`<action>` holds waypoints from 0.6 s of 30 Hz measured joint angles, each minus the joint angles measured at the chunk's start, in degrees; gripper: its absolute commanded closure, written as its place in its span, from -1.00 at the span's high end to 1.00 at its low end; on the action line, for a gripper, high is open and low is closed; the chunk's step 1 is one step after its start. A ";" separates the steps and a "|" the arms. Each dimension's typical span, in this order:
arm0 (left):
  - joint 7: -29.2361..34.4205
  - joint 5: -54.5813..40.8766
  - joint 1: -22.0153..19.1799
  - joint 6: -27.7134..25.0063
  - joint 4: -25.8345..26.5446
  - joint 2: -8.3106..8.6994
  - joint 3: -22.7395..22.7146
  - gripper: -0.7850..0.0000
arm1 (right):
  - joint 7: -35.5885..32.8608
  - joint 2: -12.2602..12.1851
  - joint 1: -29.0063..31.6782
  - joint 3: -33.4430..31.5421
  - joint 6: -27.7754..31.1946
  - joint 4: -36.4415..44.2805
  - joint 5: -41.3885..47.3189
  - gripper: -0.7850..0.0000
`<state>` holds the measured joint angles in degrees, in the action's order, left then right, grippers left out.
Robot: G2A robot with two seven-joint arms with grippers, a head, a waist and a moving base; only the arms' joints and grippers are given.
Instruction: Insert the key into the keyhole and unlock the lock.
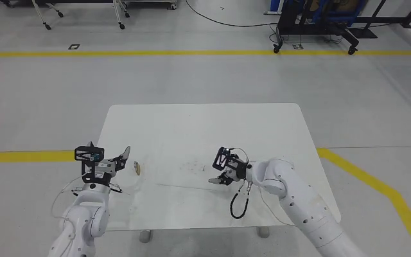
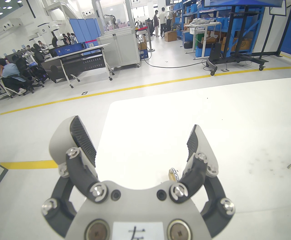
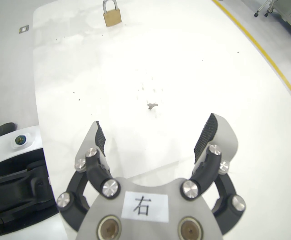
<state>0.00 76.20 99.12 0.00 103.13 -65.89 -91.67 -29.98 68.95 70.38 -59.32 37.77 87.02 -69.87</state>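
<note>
We saw the lock point(image 3: 111, 17) standing upright on the white table point(image 1: 205, 128), just beside the left gripper point(image 2: 136, 134). That gripper had its two fingers point(image 2: 81, 141) spread wide, with nothing between them. We think it sat there so it could grab the lock and keep it from sliding. The little key point(image 3: 152, 105) lay by itself, well apart from the lock and right in front of the right gripper point(image 3: 155, 127). That one was wide open too and held nothing. It pointed at the key, so picking it up looked like the first job. The lock's hoop point(image 3: 109, 5) looked shut. We could not tell which way the keyhole faced, as it was too small to see.
</note>
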 measured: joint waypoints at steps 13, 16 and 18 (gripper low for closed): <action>0.00 0.00 0.00 0.00 0.00 0.00 0.00 1.00 | -2.41 2.12 -6.04 7.16 -3.16 -7.27 3.53 -0.20; 0.00 0.00 0.00 0.00 0.00 0.00 0.00 1.00 | -2.71 2.42 -6.56 8.08 -4.32 -8.02 3.55 -0.25; 0.00 0.00 0.00 0.00 0.00 0.00 0.00 1.00 | -2.79 2.63 -6.85 8.67 -5.25 -8.50 3.57 -0.29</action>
<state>0.00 76.20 99.12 0.00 103.13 -65.89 -91.67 -32.77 71.59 63.54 -50.65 32.52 78.52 -66.30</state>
